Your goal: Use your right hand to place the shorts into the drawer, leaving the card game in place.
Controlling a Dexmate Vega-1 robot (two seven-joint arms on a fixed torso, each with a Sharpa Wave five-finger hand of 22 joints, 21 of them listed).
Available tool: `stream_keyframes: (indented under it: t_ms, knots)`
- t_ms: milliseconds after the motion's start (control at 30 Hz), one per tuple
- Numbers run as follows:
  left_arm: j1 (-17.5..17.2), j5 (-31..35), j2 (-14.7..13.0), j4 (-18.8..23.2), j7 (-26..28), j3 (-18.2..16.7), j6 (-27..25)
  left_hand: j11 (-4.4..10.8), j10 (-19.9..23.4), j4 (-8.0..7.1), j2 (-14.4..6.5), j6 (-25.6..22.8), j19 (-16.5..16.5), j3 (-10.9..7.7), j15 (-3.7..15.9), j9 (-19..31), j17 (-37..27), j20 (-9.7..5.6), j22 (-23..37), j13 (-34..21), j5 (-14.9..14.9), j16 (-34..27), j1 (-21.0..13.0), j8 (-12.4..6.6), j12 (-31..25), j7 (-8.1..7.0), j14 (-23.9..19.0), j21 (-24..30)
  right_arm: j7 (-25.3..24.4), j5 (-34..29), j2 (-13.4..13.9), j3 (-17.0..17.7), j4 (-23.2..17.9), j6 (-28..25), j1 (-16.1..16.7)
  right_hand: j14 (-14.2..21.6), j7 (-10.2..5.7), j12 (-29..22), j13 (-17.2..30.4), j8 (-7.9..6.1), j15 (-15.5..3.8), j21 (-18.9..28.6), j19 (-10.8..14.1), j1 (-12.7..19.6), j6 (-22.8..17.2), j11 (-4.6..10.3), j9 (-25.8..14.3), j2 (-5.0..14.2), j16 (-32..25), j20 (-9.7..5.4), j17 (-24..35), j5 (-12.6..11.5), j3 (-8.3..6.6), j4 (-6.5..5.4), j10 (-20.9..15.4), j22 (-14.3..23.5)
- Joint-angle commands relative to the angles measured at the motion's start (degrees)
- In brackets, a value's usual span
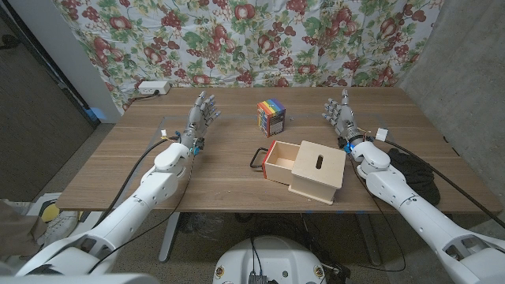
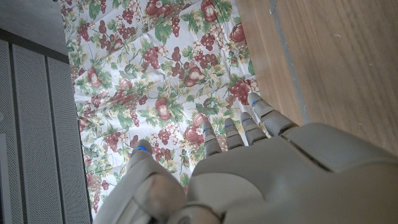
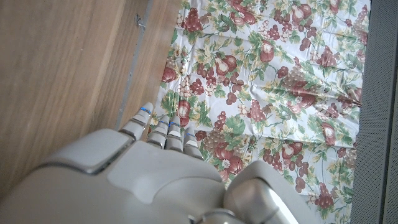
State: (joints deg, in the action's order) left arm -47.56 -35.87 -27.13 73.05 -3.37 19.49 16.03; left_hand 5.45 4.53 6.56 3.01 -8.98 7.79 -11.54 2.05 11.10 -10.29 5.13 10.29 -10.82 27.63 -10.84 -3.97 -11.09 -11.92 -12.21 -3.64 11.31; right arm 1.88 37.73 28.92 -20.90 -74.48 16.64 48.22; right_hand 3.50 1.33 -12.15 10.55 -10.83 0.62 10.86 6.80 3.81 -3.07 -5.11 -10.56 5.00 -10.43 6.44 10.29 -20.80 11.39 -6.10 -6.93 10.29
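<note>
Nearest the camera, the right forearm is seen running up to the right hand (image 1: 341, 115), which is raised over the table with its fingers spread apart and nothing held. The shorts (image 1: 416, 175), a dark bundle, are found behind that hand, beside the forearm at the table's right edge, and they are not touched. Inward of the right hand, between it and the left, the wooden drawer (image 1: 305, 170) is seen pulled partly out, its inside showing nothing; the card game (image 1: 271, 117), a rainbow-coloured box, stands just beyond the drawer. The left hand (image 1: 202, 116) is likewise held up, fingers apart, empty, well apart from all of this. The task is judged not yet begun: the shorts remain to be gripped, carried across and laid in the drawer.
</note>
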Motion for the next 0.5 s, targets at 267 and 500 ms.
stream_keyframes:
  t_ms: [267, 500]
  knots:
    - [-1.4, 7.5, 5.8, 0.2, -5.0, -7.8, -3.8, 0.51, 0.2, 0.0, 0.0, -0.3, 0.5, -0.4, 1.26, 0.2, -0.2, -0.01, 0.2, -0.2, 0.2, -0.2, -0.5, -0.38, -0.3, -0.38, -0.4, 0.2, 0.9, 0.6, -0.4, 0.6, 0.0, 0.2, 0.2, 0.6, -0.11, -0.3, 0.3, -0.3, 0.07, 0.3, 0.4, 0.0, -0.6, -0.09, -0.3, 0.42, -0.3, -0.02, 0.3, -0.4, 0.25, -0.01, -0.6, 0.1]
    - [-2.2, 8.7, 6.8, 0.8, -5.6, -9.5, -4.5, 0.44, 0.2, 0.01, 0.0, -0.4, 0.5, -0.39, 1.23, 0.2, -0.2, -0.11, 0.2, -0.2, 0.2, -0.2, -0.5, -0.44, -0.3, -0.38, -0.4, 0.2, 0.9, 0.4, -0.4, 0.8, -0.4, 0.5, 0.6, 0.5, -0.1, -0.3, 0.3, -0.31, 0.08, 0.3, 0.4, 0.0, -0.6, -0.07, -0.3, 0.43, -0.3, -0.04, 0.2, -0.4, 0.23, -0.01, -0.6, 0.1]
